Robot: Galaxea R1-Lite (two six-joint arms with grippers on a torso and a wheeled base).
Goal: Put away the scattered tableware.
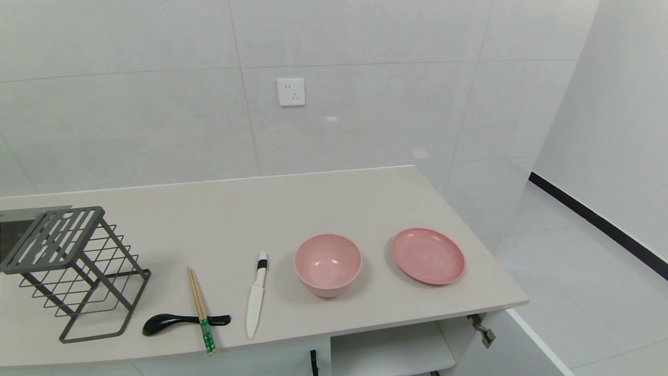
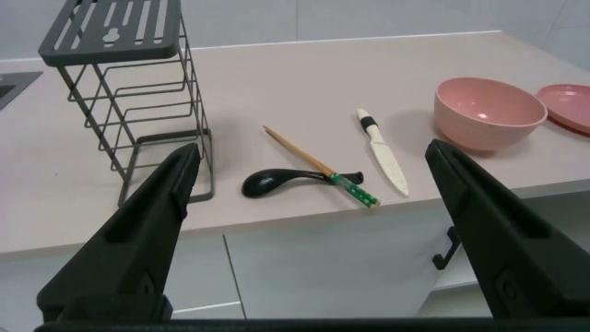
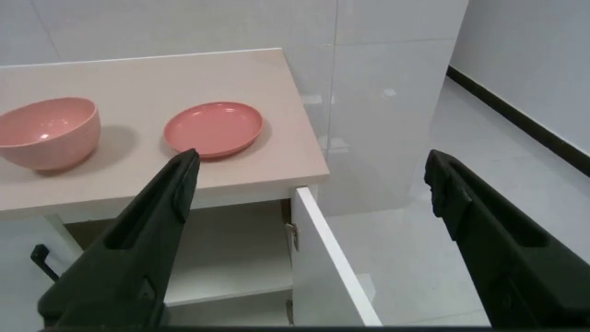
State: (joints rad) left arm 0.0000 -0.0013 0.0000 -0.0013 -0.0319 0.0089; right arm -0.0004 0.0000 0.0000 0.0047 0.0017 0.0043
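**Both pincers open, tableware all out on the counter**

My left pincer (image 2: 311, 152) is spread wide with nothing in it, the two black fingers (image 2: 138, 240) well apart. It sits off the front edge of the counter (image 1: 271, 203). My right pincer (image 3: 311, 159) is the same, wide open and holding nothing, off the counter's right front corner.

Nearest the left pincer is the black spoon (image 1: 175, 321), lying flat close to the front edge. The chopsticks (image 1: 200, 305) lie across its handle, touching it, green ends toward the edge. There's some pattern on those green ends, but it's too small for me to read. Just right of them is the knife (image 1: 257, 295), with a white blade, a black band on the handle and its tip toward the front edge. Left of the spoon stands the grey wire rack (image 1: 73, 266), upright, with a slotted top.

Right of the knife is the pink bowl (image 1: 327, 263), upright, then the pink plate (image 1: 428, 256) near it but not touching.

Under the plate's end of the counter the cupboard door (image 3: 332, 267) hangs open, with a metal hinge (image 1: 482, 330) at the top and a white shelf (image 1: 391, 355) inside. A black handle (image 1: 313, 363) sits on the panel to the left. Up on the tiled wall there's a white socket (image 1: 291, 92).
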